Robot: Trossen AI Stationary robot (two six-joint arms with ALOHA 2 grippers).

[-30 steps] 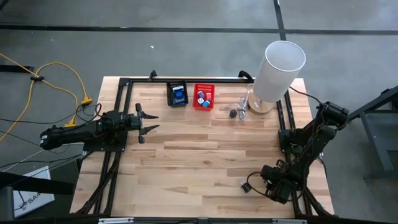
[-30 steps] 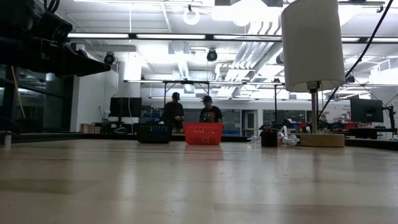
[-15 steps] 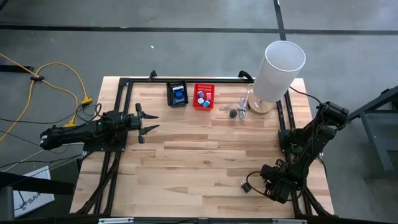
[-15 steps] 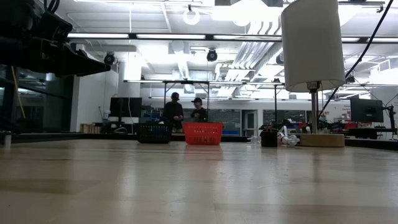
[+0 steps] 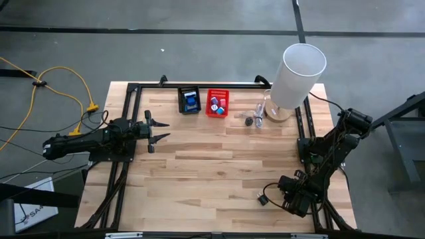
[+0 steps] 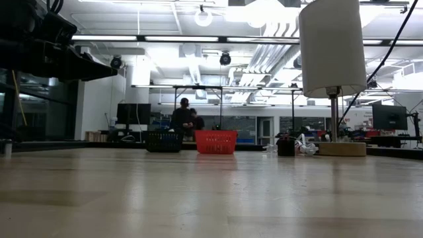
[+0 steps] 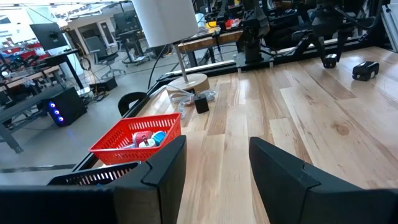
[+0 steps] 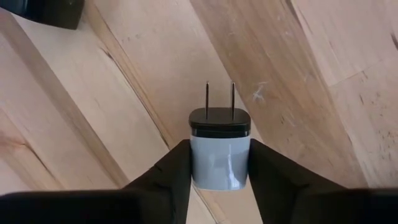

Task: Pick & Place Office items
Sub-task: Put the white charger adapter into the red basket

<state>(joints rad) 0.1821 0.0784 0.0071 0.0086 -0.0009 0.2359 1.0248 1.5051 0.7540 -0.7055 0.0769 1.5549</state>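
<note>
A small charger plug [image 8: 220, 149], grey body with a black end and two prongs, sits between the fingers of my right gripper [image 8: 220, 171], which points down near the table's front right [image 5: 264, 197] and is shut on it. My left gripper [image 5: 157, 133] hangs open and level at the table's left, holding nothing [image 7: 217, 168]. More office items lie in the red basket [image 5: 216, 103] and the black basket [image 5: 189, 100], and a few loose ones [image 5: 254, 117] lie by the lamp's base. My right gripper pinches the plug's grey body by its two opposite sides [image 8: 195, 163] between its two fingers [image 8: 166, 177], coming from above and pointing down. The prongs [image 8: 219, 94] stick out past the fingers, along the wood. Whether the plug is lifted off the table, I cannot tell.
A tall white lamp shade [image 5: 299, 72] stands on a round base at the far right. A black frame [image 5: 133, 89] runs along the table's far and side edges. A dark object [image 8: 50, 12] lies near the plug. Bare wood [image 5: 212, 166] fills the middle.
</note>
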